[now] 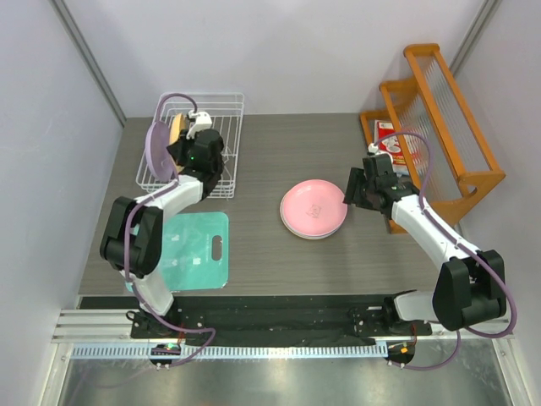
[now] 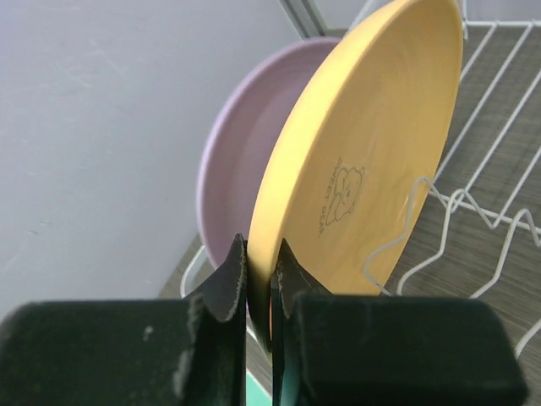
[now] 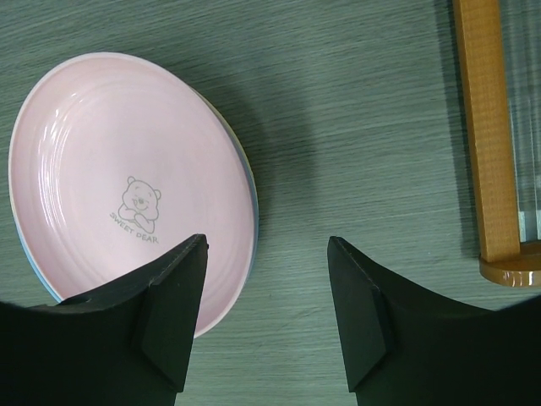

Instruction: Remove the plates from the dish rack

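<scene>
The yellow-orange plate (image 2: 363, 169) stands on its rim at the left end of the white wire dish rack (image 1: 221, 127). Its edge runs from the near side to the far side of the table. The face with the bear print is turned to the right, over the bare wires. Just behind it, on the wall side, a lavender plate (image 2: 245, 161) also stands on edge, its hollow side facing the yellow one. That makes two plates in the rack.

The left gripper (image 2: 259, 279) is pinched narrow on the near rim of the yellow-orange plate, one finger on each face.

Out in the middle of the table (image 1: 279, 144) a pink plate (image 3: 127, 178) lies flat, bear side up. It sits on a light blue plate (image 3: 32, 264), of which only a sliver of rim shows. I count two plates there for certain.

The right gripper (image 3: 266, 245) hangs spread wide and holds nothing, with one finger over the pink plate's right edge and the other over bare tabletop.

One teal cutting mat (image 1: 199, 249) lies flat near the left arm's base. One orange wooden shelf rack (image 1: 448, 127) stands at the right edge.
</scene>
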